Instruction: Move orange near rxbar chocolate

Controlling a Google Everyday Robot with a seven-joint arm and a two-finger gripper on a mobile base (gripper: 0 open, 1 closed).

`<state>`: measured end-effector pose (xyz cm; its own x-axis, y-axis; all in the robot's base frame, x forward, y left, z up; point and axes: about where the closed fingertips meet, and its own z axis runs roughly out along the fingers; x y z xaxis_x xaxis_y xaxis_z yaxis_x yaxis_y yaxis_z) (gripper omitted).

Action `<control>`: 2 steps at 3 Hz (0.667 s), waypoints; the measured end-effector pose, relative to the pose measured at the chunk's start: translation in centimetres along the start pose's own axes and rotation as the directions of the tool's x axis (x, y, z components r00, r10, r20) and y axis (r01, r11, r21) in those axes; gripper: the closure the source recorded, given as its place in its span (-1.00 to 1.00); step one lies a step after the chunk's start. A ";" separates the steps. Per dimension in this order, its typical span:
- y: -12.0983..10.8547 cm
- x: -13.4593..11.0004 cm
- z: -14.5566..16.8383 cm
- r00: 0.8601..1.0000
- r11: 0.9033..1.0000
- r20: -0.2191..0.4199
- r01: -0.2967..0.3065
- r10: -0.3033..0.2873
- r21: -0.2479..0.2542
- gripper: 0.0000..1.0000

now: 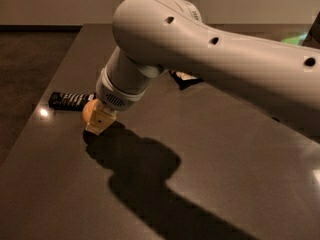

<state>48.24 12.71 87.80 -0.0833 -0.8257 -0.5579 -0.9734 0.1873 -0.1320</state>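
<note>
The orange (pixel 89 109) sits low at the table's left side, just right of the rxbar chocolate (pixel 70 100), a flat black bar with white lettering. My gripper (pixel 98 120) hangs from the big pale arm and is shut on the orange. One cream finger (pixel 99 122) covers the fruit's front right, and the other finger is hidden behind it. The orange nearly touches the bar's right end. I cannot tell whether it rests on the table or hangs just above it.
The dark table (pixel 210 174) has its left edge close beside the bar. A crinkled bag (pixel 184 78) peeks out behind the arm at mid table. Something green (pixel 299 38) shows at the far right. The arm's shadow falls in front.
</note>
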 end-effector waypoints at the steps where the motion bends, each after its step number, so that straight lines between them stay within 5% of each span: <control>1: -1.5 -0.7 1.3 0.999 0.998 -0.004 -0.032 0.032 0.046 0.77; 2: -2.3 -0.8 2.6 0.999 0.998 -0.022 -0.030 0.031 0.056 0.31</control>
<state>51.08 14.32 86.41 -0.1180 -0.8308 -0.5439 -0.9569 0.2415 -0.1612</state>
